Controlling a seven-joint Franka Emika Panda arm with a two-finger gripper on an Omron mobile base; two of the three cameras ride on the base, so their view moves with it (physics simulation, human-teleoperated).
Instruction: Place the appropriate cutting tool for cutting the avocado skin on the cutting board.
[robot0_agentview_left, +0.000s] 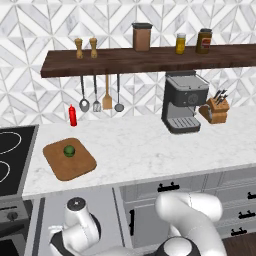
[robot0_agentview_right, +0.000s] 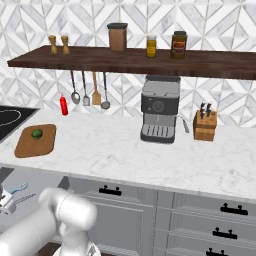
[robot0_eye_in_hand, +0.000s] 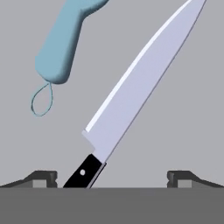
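A white marble counter (robot0_agentview_left: 150, 150) runs beneath a dark wall shelf (robot0_agentview_left: 150, 59) against chevron tiles; the brown cutting board (robot0_agentview_left: 69, 159) lies at its left end with the avocado (robot0_agentview_left: 69, 150) resting on it. In the hand view the knife (robot0_eye_in_hand: 135, 100), black-handled with a long silver blade, lies on a grey surface beside a light-blue peeler (robot0_eye_in_hand: 61, 43); the pincer (robot0_eye_in_hand: 112, 178) stands released, fingertips either side of the handle, not touching it.

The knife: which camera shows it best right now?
Hand view: the knife lies large and close between the open gripper fingertips, beside the light-blue peeler. In the right base view it's a tiny sliver at the lower left.
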